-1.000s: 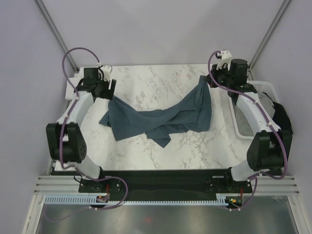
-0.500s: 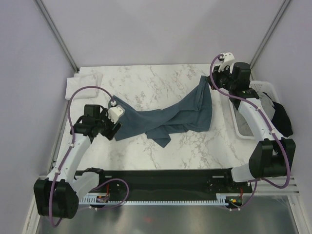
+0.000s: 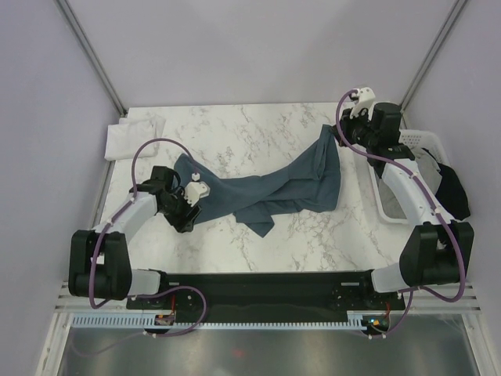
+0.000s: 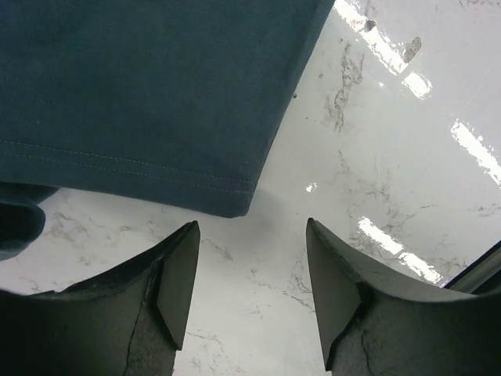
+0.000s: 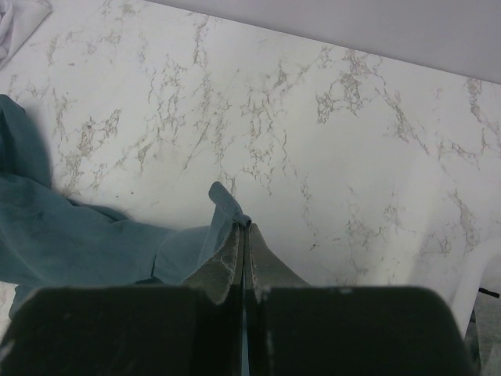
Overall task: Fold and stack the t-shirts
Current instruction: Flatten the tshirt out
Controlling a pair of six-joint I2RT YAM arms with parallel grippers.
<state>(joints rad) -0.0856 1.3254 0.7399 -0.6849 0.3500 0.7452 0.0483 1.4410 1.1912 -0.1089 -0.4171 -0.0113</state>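
**At the left hem corner: shirt being spread, second grasp pending**

On the far left of the table (image 3: pixel 250 125) we note a white t-shirt (image 3: pixel 133 133) lying at the corner. Nearer the arm bases and a little rightward, the left gripper (image 4: pixel 252 229) hovers low with its fingers spread and nothing between them. The stitched hem corner of the slate-blue t-shirt (image 4: pixel 141 94) lies just ahead of the tips. The shirt sprawls rumpled across mid-table, not yet flat. At its right end the right gripper (image 5: pixel 244 225) is pressed together on a pinch of the cloth and holds it raised off the marble. Further right, a black t-shirt (image 3: pixel 454 188) hangs on the white basket (image 3: pixel 427 145).

We judge the step to be spreading the shirt before any fold. The next move calls for the left fingers to slide onto that hem corner, close on it, and pull away from the right grip to tension the cloth.

Against a second ago, the left arm has swung from the far-left corner to the shirt's near-left edge, uncovering the white shirt. Its fingers have narrowed slightly. The right grip has hardly shifted.
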